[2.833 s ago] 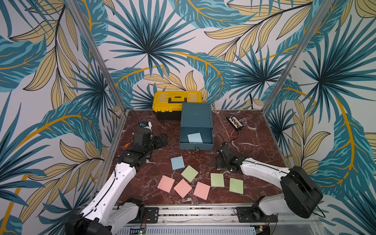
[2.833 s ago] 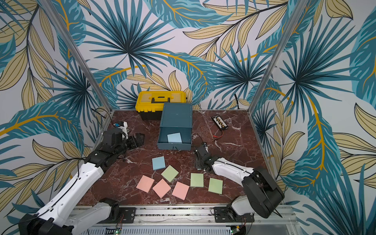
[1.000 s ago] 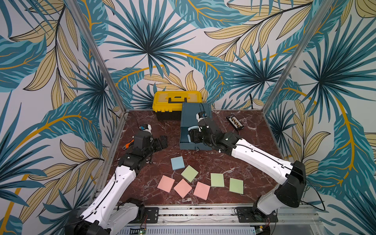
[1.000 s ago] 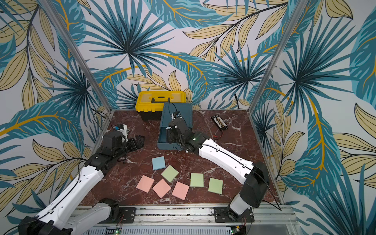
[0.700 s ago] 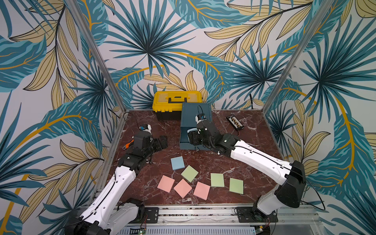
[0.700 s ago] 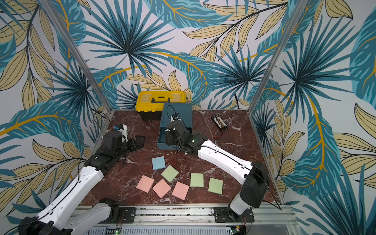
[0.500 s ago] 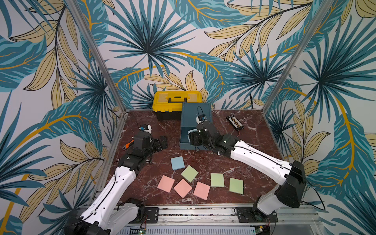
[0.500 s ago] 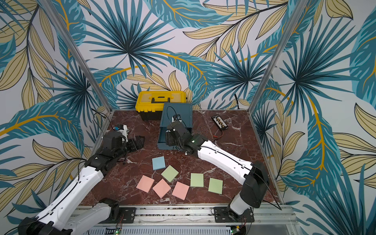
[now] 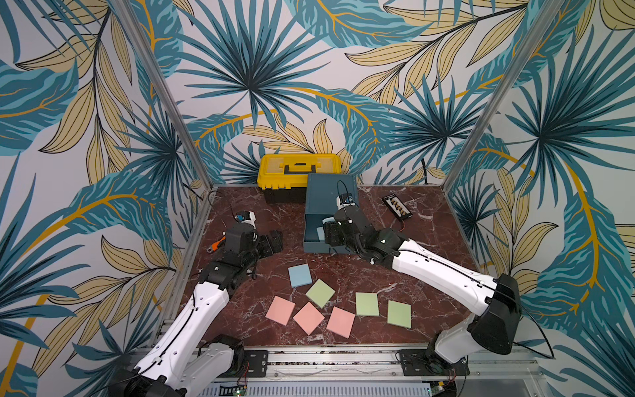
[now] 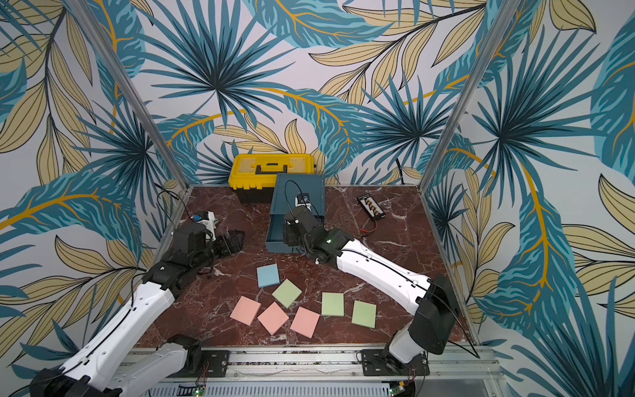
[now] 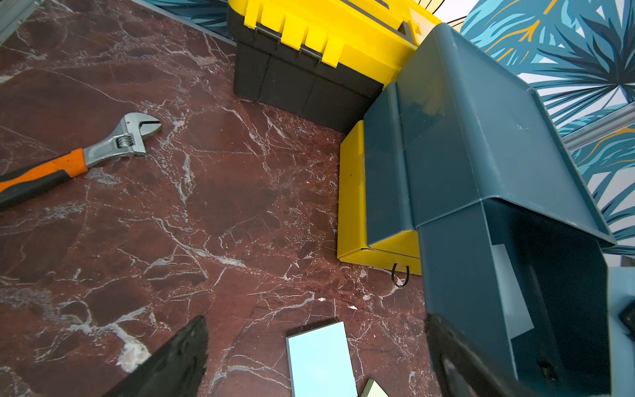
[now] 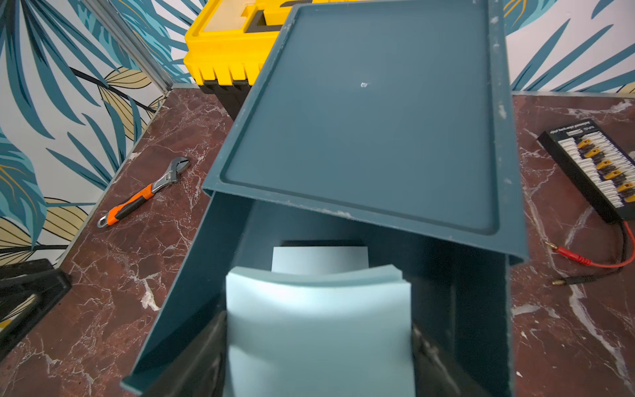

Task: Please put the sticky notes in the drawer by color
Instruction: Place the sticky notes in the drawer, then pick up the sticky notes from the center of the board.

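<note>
Sticky notes (image 9: 320, 293): how do they look, and where do they lie? (Student)

Flat square pads in three pale colours. In both top views seven lie loose on the marble table (image 9: 443, 233), in front of the cabinet (image 9: 319, 192). One loose blue pad (image 9: 300, 275) is nearest it. Three green pads (image 9: 367, 304) and three pink pads (image 9: 309, 318) lie farther out, none overlapping. Two more blue ones are in the cabinet's open top drawer (image 12: 192, 275). A flat blue pad (image 12: 319, 257) lies on its floor toward the back, and a bowed blue pad (image 12: 316, 326) sits at its front part. Whether that one touches the floor cannot be told. (Tutor)

What bounds the space? (Student)

The teal drawer's side walls flank both pads, and the cabinet's top overhangs the drawer's rear. Beneath show yellow drawers (image 11: 354, 192) and one black loop pull (image 11: 400, 275). A yellow toolbox (image 9: 275, 165) stands just behind the cabinet, toward its left. A wrench (image 12: 141, 201) lies well to the cabinet's left, a connector board (image 9: 397, 207) to its right. Bare marble separates the cabinet's front from the loose pads. (Tutor)

And the grippers? (Student)

The right gripper (image 9: 328, 234) reaches into the drawer from the cabinet's front. Its jaws press the bowed blue pad's two side edges, arching it. The left gripper (image 9: 271, 242) hangs to the cabinet's left, jaws spread wide, holding and touching nothing. (Tutor)
</note>
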